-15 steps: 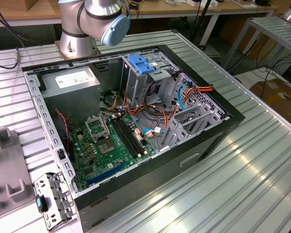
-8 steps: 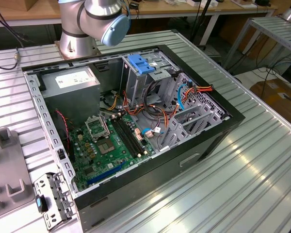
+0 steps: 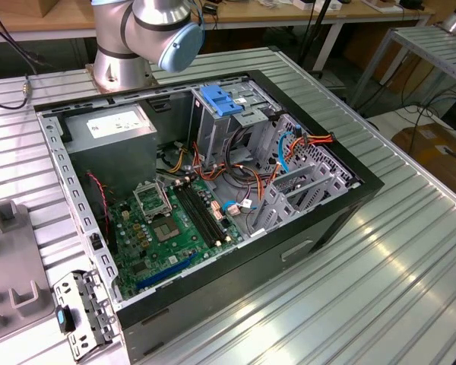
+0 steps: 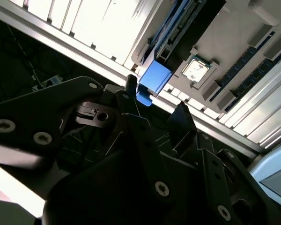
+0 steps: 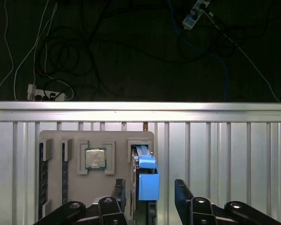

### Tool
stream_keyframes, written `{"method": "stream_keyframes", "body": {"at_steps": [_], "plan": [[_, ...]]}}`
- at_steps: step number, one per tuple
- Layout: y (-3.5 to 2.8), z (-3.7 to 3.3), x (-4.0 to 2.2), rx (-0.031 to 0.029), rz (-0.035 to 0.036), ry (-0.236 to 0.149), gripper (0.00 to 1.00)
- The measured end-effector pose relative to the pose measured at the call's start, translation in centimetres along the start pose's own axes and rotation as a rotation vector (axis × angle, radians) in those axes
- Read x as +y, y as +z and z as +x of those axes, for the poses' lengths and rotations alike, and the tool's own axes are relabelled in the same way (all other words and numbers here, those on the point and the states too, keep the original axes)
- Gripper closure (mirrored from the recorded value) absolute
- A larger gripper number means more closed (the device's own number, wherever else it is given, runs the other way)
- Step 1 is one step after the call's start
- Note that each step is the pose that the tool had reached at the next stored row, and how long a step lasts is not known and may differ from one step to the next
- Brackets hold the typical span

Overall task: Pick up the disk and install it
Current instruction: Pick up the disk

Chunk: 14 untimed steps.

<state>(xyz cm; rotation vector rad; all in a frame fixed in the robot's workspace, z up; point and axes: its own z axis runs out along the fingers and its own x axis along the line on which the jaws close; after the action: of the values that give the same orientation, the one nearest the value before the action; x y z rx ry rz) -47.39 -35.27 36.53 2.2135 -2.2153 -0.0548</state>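
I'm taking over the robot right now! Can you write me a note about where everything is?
Gripper: open, the disk below its fingers, not gripped.
Disk: on edge in a slot of the grey holder.
Done: gripper lined up at the disk.
Left: disk not yet lifted, not yet in the open computer case.

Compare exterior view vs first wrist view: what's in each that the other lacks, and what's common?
Exterior view: the open computer case with its green motherboard, grey power-supply box and blue-topped cage, plus the arm's base.
First wrist view: the disk standing in a grey tray beside a square chip, the gripper with jaws open above it, and loose cables beyond the table edge.
Both: the ribbed metal table.
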Motion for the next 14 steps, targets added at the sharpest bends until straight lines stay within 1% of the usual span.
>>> {"method": "stream_keyframes", "body": {"at_steps": [5,7,9,14], "plan": [[0.03,0.0,-0.01,-0.0001,0.0002,0.0,0.46],[0.04,0.0,-0.1,-0.0001,0.0002,0.004,0.46],[0.18,0.0,-0.33,-0.0005,0.0004,0.017,0.46],[0.19,0.0,-0.36,-0.0006,0.0003,0.019,0.46]]}}
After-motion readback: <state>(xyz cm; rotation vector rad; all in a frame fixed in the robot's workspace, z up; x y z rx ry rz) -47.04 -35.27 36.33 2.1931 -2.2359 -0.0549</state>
